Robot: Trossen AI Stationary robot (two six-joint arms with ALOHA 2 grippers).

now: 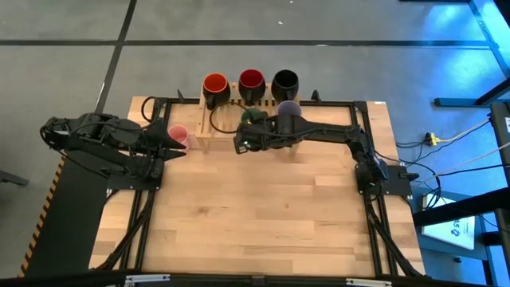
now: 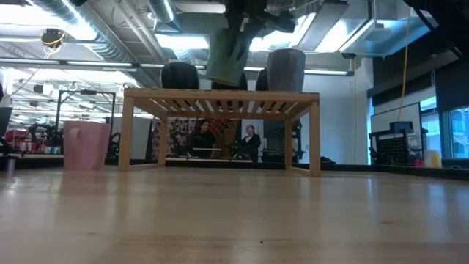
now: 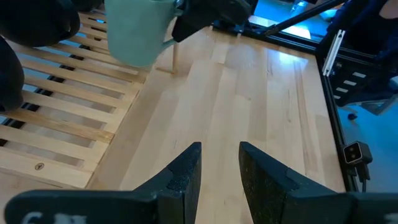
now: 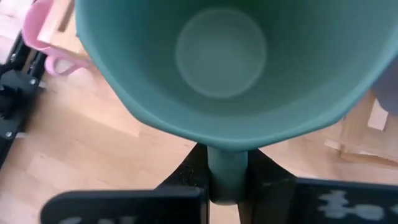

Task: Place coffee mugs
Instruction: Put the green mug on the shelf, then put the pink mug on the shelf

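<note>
Left tool point(image 1: 182, 145) open, empty, beside pink mug point(image 1: 178, 135) on tabletop point(image 1: 263, 215). Orange mug point(image 1: 215, 84), dark red mug point(image 1: 251, 81), black mug point(image 1: 285, 82), lavender mug point(image 1: 288, 110) sit on wooden rack point(image 2: 220, 99). Right tool point(image 1: 243, 142) grips green mug point(image 4: 224, 62) by handle, tilted, above rack. Green mug empty inside.

A light wooden worktop point(image 1: 263, 215) carries a low slatted wooden rack point(image 2: 220, 99) standing near its far edge, about midway along. On the rack's top sit an orange mug point(image 1: 215, 84), a dark red mug point(image 1: 251, 81) and a black mug point(image 1: 285, 83) in a row at the back, with a lavender mug point(image 1: 288, 110) in front of the black one. A pink mug point(image 1: 178, 136) stands directly on the worktop beside the rack, toward the left edge.
</note>
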